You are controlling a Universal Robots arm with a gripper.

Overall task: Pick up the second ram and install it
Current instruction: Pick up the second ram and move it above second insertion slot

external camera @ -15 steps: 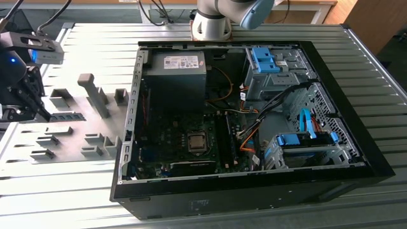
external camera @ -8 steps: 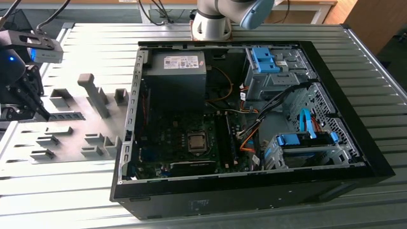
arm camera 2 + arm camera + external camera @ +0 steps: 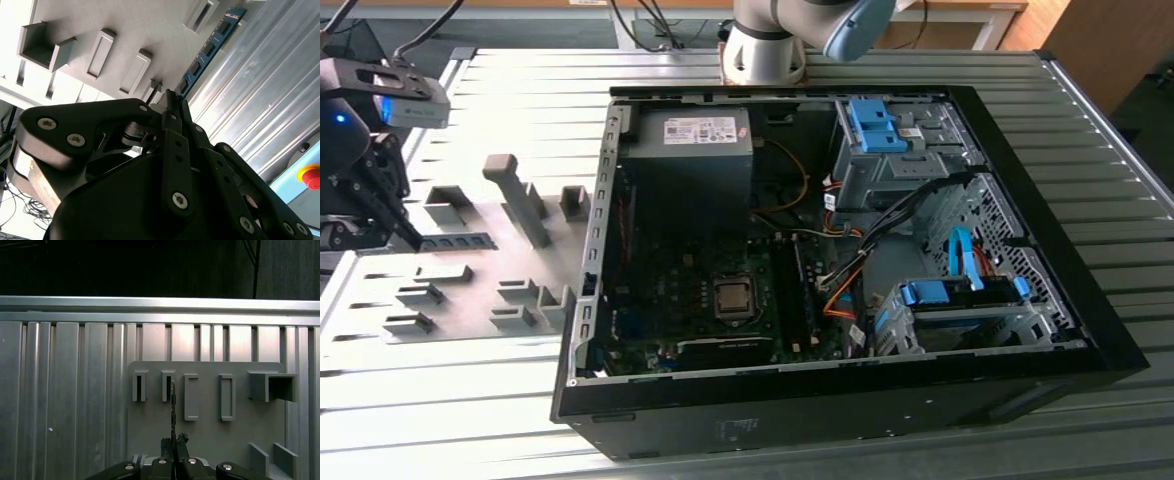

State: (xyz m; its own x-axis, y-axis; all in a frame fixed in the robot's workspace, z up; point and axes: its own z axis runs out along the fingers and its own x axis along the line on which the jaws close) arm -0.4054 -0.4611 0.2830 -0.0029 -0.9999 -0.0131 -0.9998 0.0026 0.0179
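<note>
- Ribbed aluminium table (image 3: pixel 454 420). Open tower case (image 3: pixel 787 415) across the centre and right of the exterior view, grey holder plate (image 3: pixel 467 310) at left.
- Far left of the exterior view, over the holder plate: the gripper (image 3: pixel 173 442).
- Jaws pressed together, pinching one end of the second ram (image 3: pixel 210 45). No gap visible on either side of the board in the first wrist view.
- Long axis of the stick sideways out from the fingertips, across the gripper, not in line with it.
- Seen edge-on in the first wrist view as a thin line. Seen flat in the second wrist view, blue-green with chips along it.
- In the exterior view, a short strip at centre-left, free end towards the exterior view's right, i.e. towards the case.
- Far end of the stick near the row of slot blocks (image 3: pixel 191 396) on the plate. Cannot tell whether touching a block or lifted clear of the plate.
- Motherboard (image 3: pixel 680 290) flat in the case floor, lower centre of the exterior view, well apart from the stick.
- Judgement: grasp made, stick not yet carried over to the case, install not yet done.
</note>
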